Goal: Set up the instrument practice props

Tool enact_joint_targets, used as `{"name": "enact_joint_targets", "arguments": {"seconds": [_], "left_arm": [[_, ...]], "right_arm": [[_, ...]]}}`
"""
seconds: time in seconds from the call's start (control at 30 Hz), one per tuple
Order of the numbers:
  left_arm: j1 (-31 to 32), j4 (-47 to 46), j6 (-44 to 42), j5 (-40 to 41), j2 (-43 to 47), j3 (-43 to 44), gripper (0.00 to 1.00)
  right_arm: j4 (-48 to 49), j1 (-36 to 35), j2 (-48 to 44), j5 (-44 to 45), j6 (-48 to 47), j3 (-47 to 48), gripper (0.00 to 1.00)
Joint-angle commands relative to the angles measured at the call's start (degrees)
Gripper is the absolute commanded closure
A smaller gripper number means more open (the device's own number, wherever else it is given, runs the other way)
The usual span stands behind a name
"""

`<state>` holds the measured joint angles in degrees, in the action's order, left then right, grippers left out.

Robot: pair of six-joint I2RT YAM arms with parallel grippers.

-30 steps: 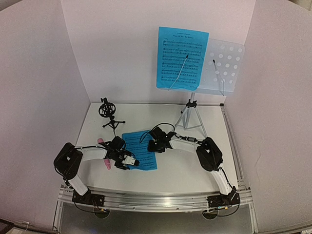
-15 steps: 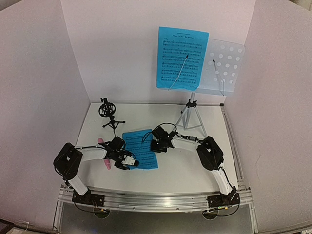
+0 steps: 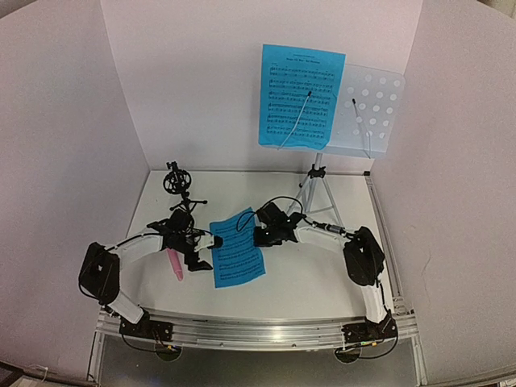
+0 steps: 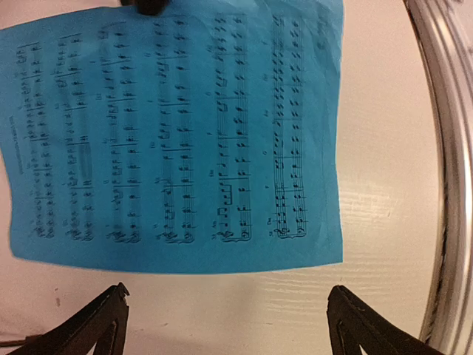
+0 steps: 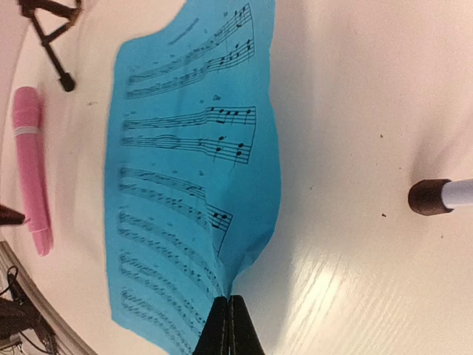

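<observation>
- Right gripper (image 5: 228,325) pinches the blue sheet-music page (image 5: 192,185) by its right edge.
- Left gripper (image 4: 225,310) is spread wide, empty, beside the page.
- Music stand (image 3: 367,105) rises at the table's (image 3: 314,282) far-right corner; the right arm is nearer.

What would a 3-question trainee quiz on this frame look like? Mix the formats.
1. Fill in: the music stand holds ___ blue page(s).
2. True or false: the right gripper is shut on the edge of the loose page that lies on the table.
3. Multiple choice: the pink microphone is
A. standing upright
B. lying flat on the table
C. on the music stand

Key: 1 one; 2 true; 3 B.
</observation>
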<state>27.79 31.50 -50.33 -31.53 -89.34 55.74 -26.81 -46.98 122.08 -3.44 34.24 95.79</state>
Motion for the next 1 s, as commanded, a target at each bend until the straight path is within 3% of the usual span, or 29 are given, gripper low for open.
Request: {"name": "enact_joint_targets", "arguments": {"seconds": [0.0,0.27,0.63,0.8,0.97], "left_arm": [[-3.81,-4.95,26.01,-8.18,7.89,1.25,0.05],[-11.10,-19.48,55.34,-8.48,11.59,-4.91,0.00],[-12.40,-33.77,65.24,-16.38,19.61,-15.36,0.00],[-12.04,-39.04,65.87,-20.96,19.80,-14.75,0.00],[-11.32,-45.79,73.23,-22.86,20.49,-11.18,0.00]], "right_arm": [[0.40,-1.14,-9.94,-1.22,-9.52,-3.57,1.00],[0.40,-2.46,-21.43,-6.39,-17.21,-9.01,1.00],[1.14,-2.52,-32.83,-12.02,-18.59,-4.75,1.00],[4.65,-2.52,-35.27,-13.20,-17.53,-3.57,1.00],[10.09,-2.51,-36.37,-15.47,-16.64,-3.00,1.00]]}}
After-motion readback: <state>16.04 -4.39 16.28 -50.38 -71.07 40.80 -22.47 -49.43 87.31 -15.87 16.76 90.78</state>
